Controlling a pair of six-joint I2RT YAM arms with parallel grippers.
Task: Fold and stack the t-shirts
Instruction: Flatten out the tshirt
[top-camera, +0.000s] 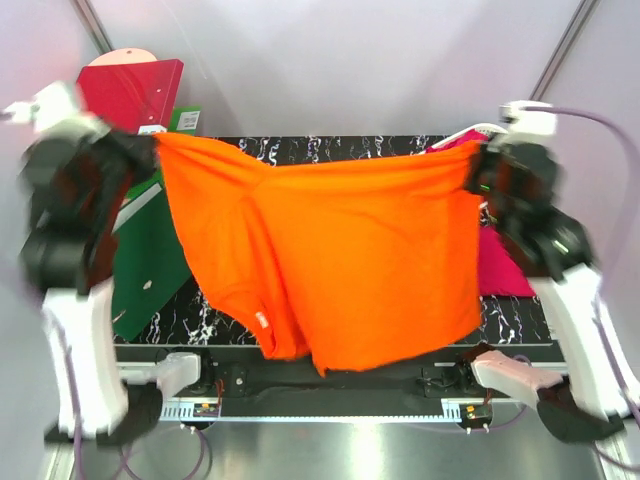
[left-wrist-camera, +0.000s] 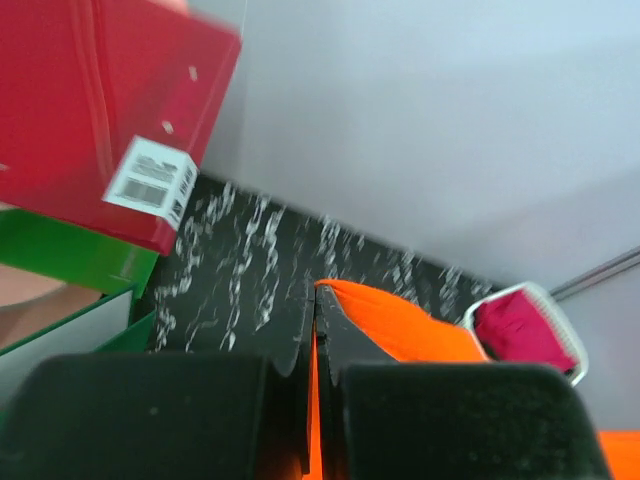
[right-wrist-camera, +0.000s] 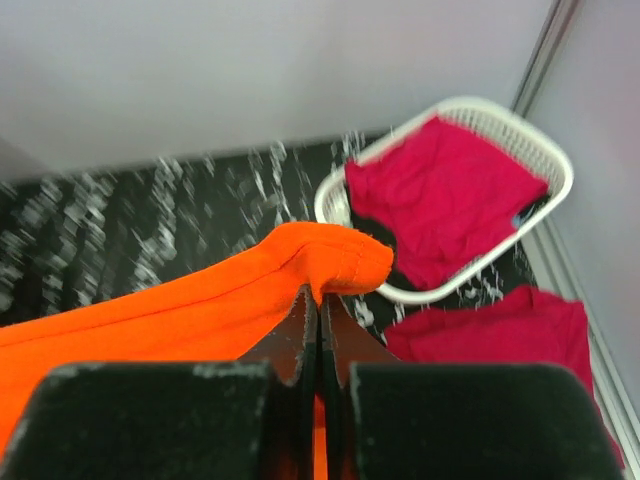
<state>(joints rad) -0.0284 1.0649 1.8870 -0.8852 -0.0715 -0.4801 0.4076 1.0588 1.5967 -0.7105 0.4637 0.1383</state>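
The bright orange t-shirt (top-camera: 340, 250) hangs spread in the air above the black marbled table (top-camera: 330, 148), stretched between both arms, its lower hem down by the near edge. My left gripper (top-camera: 155, 142) is shut on its top left corner (left-wrist-camera: 400, 325); in the left wrist view my left gripper (left-wrist-camera: 316, 292) has orange cloth pinched between the jaws. My right gripper (top-camera: 478, 160) is shut on the top right corner (right-wrist-camera: 320, 255), as my right gripper (right-wrist-camera: 320, 297) shows in its wrist view. Magenta t-shirts lie in the white basket (right-wrist-camera: 560, 185) and on the table (right-wrist-camera: 500, 330) beside it.
A red ring binder (top-camera: 130, 90) stands at the back left, with a green binder (top-camera: 150, 260) lying on the table's left side under the left arm. The basket (left-wrist-camera: 555, 325) sits at the back right corner. Grey walls enclose the table.
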